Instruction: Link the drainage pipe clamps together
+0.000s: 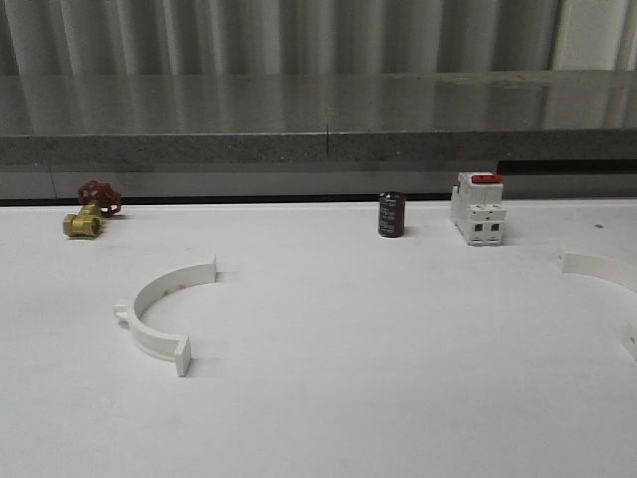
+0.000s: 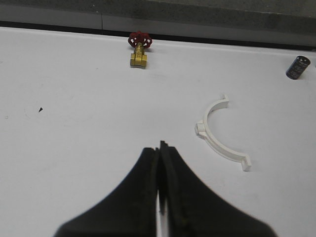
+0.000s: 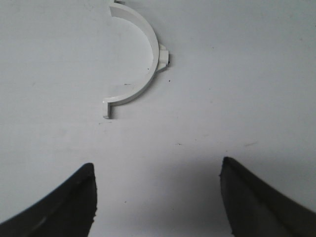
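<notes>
Bare tabletop (image 1: pixel 348 378) spans the frame's centre and bottom; capacitor (image 1: pixel 390 215), breaker (image 1: pixel 478 209) and valve (image 1: pixel 90 211) line the upper edge.

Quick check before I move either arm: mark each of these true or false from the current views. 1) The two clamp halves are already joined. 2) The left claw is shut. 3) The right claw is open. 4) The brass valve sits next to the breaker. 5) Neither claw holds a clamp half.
1) False. The left clamp half and the right clamp half lie far apart on the table.
2) True. The left claw has its fingers pressed together.
3) True. The right claw is spread wide above the table.
4) False. The brass valve is far left; the capacitor stands beside the breaker.
5) True.
</notes>
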Motion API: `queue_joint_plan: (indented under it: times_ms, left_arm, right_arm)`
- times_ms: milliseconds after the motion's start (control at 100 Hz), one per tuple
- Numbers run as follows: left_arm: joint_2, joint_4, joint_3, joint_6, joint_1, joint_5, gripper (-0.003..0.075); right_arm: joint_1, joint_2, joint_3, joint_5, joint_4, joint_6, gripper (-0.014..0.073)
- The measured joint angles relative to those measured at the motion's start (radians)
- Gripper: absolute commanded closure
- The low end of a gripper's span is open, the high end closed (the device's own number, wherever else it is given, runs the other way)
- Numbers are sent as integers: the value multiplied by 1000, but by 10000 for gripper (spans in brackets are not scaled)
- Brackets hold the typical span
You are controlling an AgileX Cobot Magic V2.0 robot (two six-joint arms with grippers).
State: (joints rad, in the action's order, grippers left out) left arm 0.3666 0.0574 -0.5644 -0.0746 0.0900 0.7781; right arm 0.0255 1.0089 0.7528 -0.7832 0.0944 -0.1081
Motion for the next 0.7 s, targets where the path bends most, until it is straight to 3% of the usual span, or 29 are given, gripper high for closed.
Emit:
queue_joint_plan:
  times_ms: [270,700]
  left_arm:
    - [0,0,0,0,0,0,741]
    - [0,0,0,0,0,0,741]
  right_arm:
    - [-81,269,151,-64,-25,-72,64]
    - [-103,726,394,-62,-110,-11,64]
